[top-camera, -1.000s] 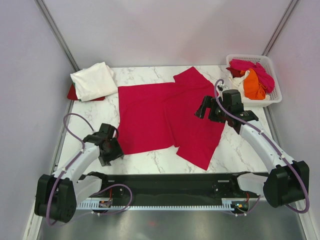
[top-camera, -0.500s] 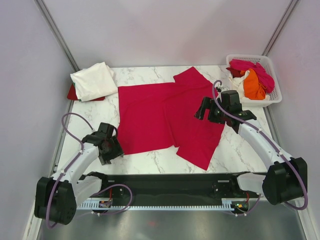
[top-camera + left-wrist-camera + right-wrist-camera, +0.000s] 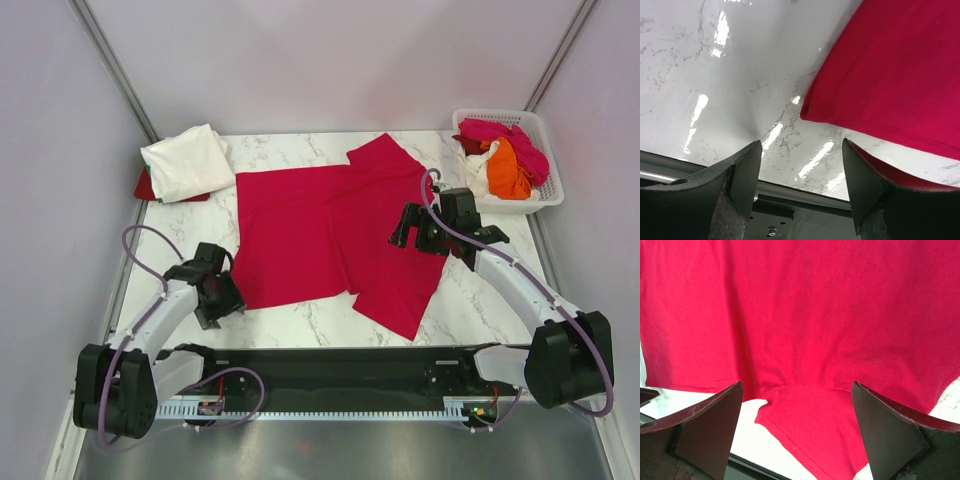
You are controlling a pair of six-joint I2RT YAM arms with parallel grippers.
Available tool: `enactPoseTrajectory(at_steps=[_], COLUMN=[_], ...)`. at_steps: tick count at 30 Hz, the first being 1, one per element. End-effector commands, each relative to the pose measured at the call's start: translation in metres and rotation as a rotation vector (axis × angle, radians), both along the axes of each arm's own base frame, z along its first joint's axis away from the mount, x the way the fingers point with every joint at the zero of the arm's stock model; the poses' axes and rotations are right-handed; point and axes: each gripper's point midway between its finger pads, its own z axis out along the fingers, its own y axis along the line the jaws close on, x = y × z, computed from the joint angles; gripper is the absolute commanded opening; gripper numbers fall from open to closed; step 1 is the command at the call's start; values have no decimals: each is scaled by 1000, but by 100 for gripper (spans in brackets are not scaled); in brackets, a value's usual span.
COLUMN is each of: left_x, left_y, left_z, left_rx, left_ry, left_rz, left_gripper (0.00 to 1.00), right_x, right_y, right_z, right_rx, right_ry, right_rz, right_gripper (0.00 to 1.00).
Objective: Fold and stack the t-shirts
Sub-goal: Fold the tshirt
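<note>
The crimson t-shirt lies spread flat on the tabletop, and neither arm has hold of it; the left hand stands with its fingers parted and nothing between them, low over bare marble; the right hand is spread wide and also empty, hanging directly above the red cloth. From the left hand, the shirt's near corner sits just ahead and slightly to the right of the fingertips, close but not touching; from the right hand, the cloth is straight below, with what looks like a sleeve flap showing between the fingers. The shirt's long axis seems to run from one hand toward the other, straight hem at the left hand's end and sleeves at the right hand's end; so each hand is the nearer one for its own end, and a fold would likely start with the left hand reaching forward to the hem's far corner. A cream-white t-shirt rests folded well beyond the left hand; more shirts are heaped in the basket beyond the right hand.
</note>
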Motion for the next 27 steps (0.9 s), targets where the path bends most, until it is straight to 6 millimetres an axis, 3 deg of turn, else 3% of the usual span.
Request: enactPoseTrajectory(at_steps=[1, 6, 7, 8, 9, 10, 11, 12, 13, 16, 17, 18, 19, 20, 21, 22, 24, 25, 26, 27], left_x=[28, 42, 42, 38, 118, 96, 90, 78, 68, 65, 60, 61, 67, 75, 101, 116, 130, 132, 126, 125], left_y=[-3, -9, -9, 16, -2, -9, -13, -15, -24, -23, -22, -41, -63, -51, -43, -25, -11, -5, -5, -6], left_z=[29, 80, 105, 97, 261, 301, 309, 337, 353, 387, 411, 424, 400, 408, 383, 363, 295, 274, 234, 211], left_rx=[-25, -80, -108, 59, -54, -108, -150, -205, -299, -305, -307, -388, -352, -310, -267, -192, -107, -88, -70, -65], left_ry=[-144, -430, -577, -622, -1405, -1600, -1661, -1771, -1817, -1853, -1886, -1894, -1782, -1736, -1593, -1488, -1159, -1067, -919, -835], left_rz=[40, 24, 23, -75, -37, -84, -89, -82, -97, -97, -97, -192, -376, -290, -216, -100, -2, 55, 55, 59], left_gripper=[72, 72, 72, 70, 99, 100, 100, 100, 100, 100, 100, 100, 100, 100, 100, 100, 92, 91, 91, 91], right_x=[4, 6, 6, 7, 8, 8, 8, 8, 5, 4, 5, 5, 5, 6, 5, 5, 2, 2, 0, -1], right_y=[5, 5, 5, 7, 8, 10, 12, 15, 23, 36, 37, 38, 37, 36, 36, 35, 34, 33, 33, 33], right_z=[0, -2, -3, -3, -3, -3, -2, 1, 2, 6, 8, 7, 7, 8, 8, 8, 8, 8, 8, 7], right_rx=[4, -1, 2, 3, 9, 18, 26, 46, 87, 162, 169, 168, 168, 164, 162, 160, 157, 155, 152, 150], right_ry=[-24, -29, -26, -26, -28, -29, -33, -36, -30, -30, -37, -37, -36, -43, -41, -42, -39, -38, -38, -36], right_rz=[30, 28, 27, 32, 33, 39, 45, 57, 89, 115, 115, 113, 109, 106, 104, 102, 95, 95, 97, 97], right_gripper=[98, 98, 98, 98, 98, 98, 98, 98, 98, 98, 98, 98, 98, 98, 98, 98, 98, 98, 98, 98])
